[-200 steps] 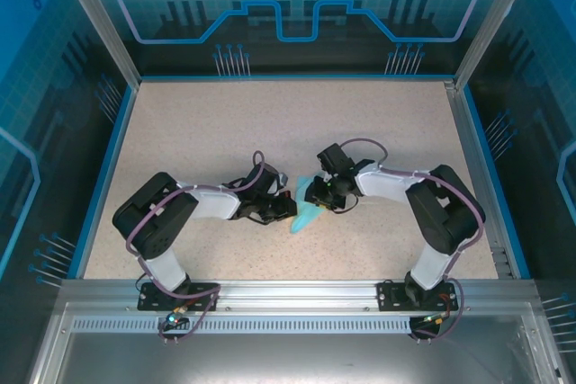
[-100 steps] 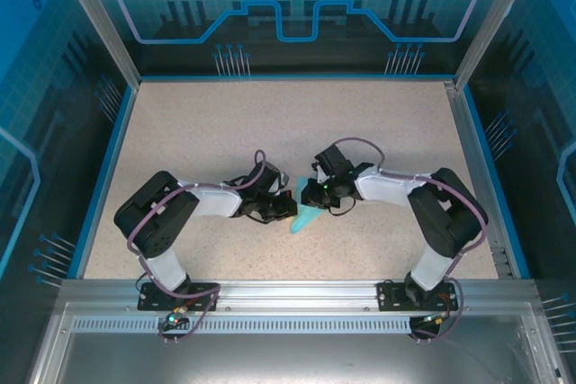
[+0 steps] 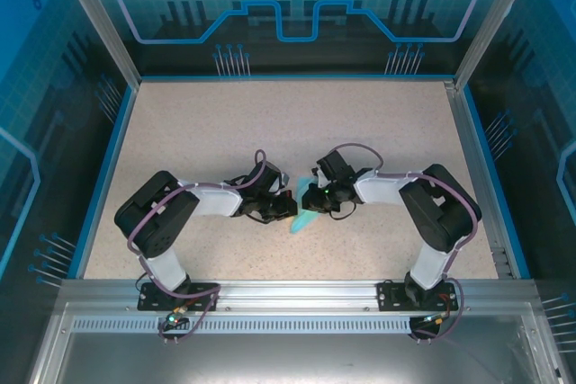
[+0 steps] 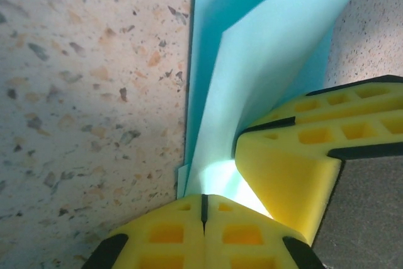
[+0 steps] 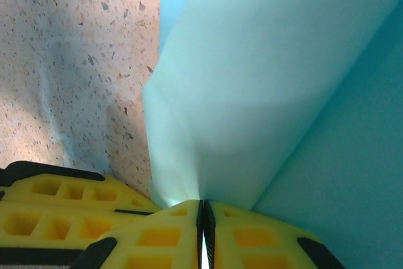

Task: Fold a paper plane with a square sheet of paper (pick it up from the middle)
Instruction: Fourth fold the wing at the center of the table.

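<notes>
Left gripper (image 4: 203,203): pinching the folded blue paper sheet (image 4: 264,48), likely anchoring its edge.
Right gripper (image 5: 203,206): 2 fingers pressing together on a raised flap, likely for creasing.

Draws right gripper (image 5: 203,218) closer to left gripper (image 4: 202,209); pinches jaws together on the square sheet of paper (image 5: 252,80), leaving less blue showing from above than before.

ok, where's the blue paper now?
Top view: the folded blue paper is mid-table, towards the near edge, pinched by both the left gripper and the right gripper.
</notes>
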Motion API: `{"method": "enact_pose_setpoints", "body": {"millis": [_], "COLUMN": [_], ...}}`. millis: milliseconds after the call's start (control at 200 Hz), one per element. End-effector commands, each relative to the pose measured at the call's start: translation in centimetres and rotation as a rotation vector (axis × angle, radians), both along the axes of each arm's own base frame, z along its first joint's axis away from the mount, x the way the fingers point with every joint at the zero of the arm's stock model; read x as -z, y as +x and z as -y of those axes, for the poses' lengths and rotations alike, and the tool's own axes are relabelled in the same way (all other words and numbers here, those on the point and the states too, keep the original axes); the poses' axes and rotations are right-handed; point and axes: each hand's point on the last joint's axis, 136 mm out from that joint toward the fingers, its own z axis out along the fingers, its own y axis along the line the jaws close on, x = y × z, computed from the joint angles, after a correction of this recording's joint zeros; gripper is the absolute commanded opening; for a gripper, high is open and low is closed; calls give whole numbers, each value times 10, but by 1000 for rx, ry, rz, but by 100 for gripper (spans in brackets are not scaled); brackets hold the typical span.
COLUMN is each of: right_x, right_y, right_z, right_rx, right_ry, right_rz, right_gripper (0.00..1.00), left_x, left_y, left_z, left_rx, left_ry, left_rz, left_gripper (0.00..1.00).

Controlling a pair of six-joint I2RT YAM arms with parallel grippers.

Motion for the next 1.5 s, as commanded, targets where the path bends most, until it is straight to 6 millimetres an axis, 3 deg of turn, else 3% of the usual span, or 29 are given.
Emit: {"method": "enact_pose_setpoints", "body": {"millis": [0,100,170,345,675,775,940,1035,1496], "right_x": [6,-17,-23,-6,21,28,37,39,37], "right_y": [-6,4,8,10,4,-2,-9,-10,-9], "right_z": [19,4,-2,-5,24,26,28,28,24], "right_rx": [16,-8,-17,-30,37,40,39,42,28], "right_ry": [-49,16,29,12,-89,-99,-115,-118,-103], "right_rz": [-12,47,66,40,-18,-46,-75,-81,-84], "right_gripper": [13,13,14,14,13,13,12,11,11], "left_x": [37,37,36,35,27,7,-45,-57,-26], "left_y": [-30,-30,-31,-30,-27,-18,11,19,10], "left_z": [-25,-25,-25,-24,-21,-11,4,5,8], "left_rx": [19,23,25,27,37,49,27,4,20], "left_ry": [141,140,142,141,128,84,6,-3,16], "left_rz": [-130,-131,-131,-131,-114,-67,79,119,16], "left_gripper": [0,0,0,0,0,1,7,6,0]}}
